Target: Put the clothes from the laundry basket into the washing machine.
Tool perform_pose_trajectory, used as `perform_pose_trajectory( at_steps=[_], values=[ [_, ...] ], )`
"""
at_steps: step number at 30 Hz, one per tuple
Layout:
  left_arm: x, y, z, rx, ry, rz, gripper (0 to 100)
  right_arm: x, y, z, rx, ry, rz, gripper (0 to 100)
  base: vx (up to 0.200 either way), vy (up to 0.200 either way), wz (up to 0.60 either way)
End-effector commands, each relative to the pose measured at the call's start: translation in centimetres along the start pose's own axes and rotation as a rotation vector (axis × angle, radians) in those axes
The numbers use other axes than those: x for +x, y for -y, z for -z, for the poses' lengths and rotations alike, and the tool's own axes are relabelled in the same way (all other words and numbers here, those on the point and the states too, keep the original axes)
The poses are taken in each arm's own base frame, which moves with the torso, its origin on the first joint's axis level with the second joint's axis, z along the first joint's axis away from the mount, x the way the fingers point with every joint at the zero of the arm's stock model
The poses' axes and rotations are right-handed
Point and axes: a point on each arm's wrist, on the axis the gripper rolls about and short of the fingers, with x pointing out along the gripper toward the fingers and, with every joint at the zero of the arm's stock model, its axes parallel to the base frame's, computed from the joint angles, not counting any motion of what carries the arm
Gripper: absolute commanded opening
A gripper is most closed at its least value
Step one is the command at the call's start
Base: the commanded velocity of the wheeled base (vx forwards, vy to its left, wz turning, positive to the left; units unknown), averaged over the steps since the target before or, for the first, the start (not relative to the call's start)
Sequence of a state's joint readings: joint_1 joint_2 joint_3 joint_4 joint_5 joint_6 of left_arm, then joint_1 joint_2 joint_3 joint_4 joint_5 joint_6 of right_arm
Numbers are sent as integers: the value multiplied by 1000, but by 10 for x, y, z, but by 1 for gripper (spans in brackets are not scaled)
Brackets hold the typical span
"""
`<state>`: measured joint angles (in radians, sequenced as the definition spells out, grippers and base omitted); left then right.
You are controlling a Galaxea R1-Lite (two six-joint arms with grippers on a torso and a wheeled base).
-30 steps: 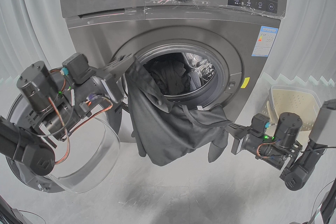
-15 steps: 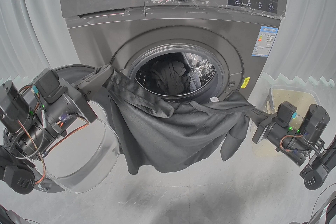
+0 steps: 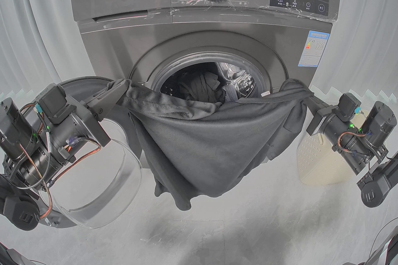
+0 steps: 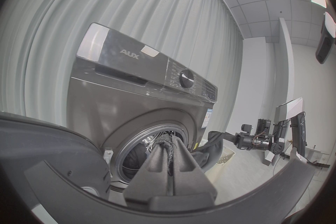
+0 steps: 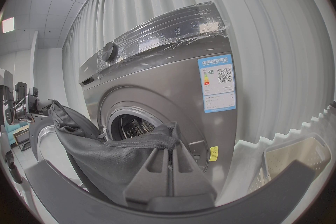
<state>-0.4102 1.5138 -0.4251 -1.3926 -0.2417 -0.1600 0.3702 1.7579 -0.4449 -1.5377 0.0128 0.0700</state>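
Observation:
A dark grey garment [image 3: 207, 141] hangs spread in front of the washing machine [image 3: 199, 30], below its round opening [image 3: 211, 85]. My left gripper [image 3: 120, 90] is shut on the garment's left edge, next to the open door. On the other side my right gripper [image 3: 306, 98] is shut on its right edge, level with the opening's lower half. The left wrist view has dark cloth [image 4: 168, 146] pinched between the fingers, and the right wrist view has the garment [image 5: 105, 161] running from its shut fingers [image 5: 161, 161] toward the left arm. Dark clothes [image 3: 201, 87] lie inside the drum.
The machine's glass door [image 3: 95, 179] stands open at lower left, under my left arm. A cream laundry basket [image 3: 323, 162] sits on the floor at the right of the machine, behind my right arm. Grey floor lies in front.
Both grippers have pulled apart and the right one has risen, stretching the garment wide across the front of the opening. The left gripper drew back from the opening toward the door.

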Motion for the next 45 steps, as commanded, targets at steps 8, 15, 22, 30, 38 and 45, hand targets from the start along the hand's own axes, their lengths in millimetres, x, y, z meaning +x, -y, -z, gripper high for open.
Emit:
perform_pose_trajectory(
  at_steps=[8,15,22,30,38,45],
  values=[
    [-2,-10,1,11,-5,-42,0,2,14,-7,-14,31,45,0,0,0,0],
    [-2,-10,0,14,3,-42,0,2,14,-7,-14,33,43,0,0,0,0],
    [-2,-10,0,15,8,-42,0,3,13,-9,-14,40,41,0,0,0,0],
    [-4,-10,1,16,0,-43,0,4,13,-10,-14,47,41,0,0,0,0],
    [-4,-10,5,19,-18,-41,0,2,11,-11,-13,44,32,0,0,0,0],
    [-2,-4,27,-15,-106,12,100,1,-8,-8,8,33,-42,0,0,0,0]
  ],
)
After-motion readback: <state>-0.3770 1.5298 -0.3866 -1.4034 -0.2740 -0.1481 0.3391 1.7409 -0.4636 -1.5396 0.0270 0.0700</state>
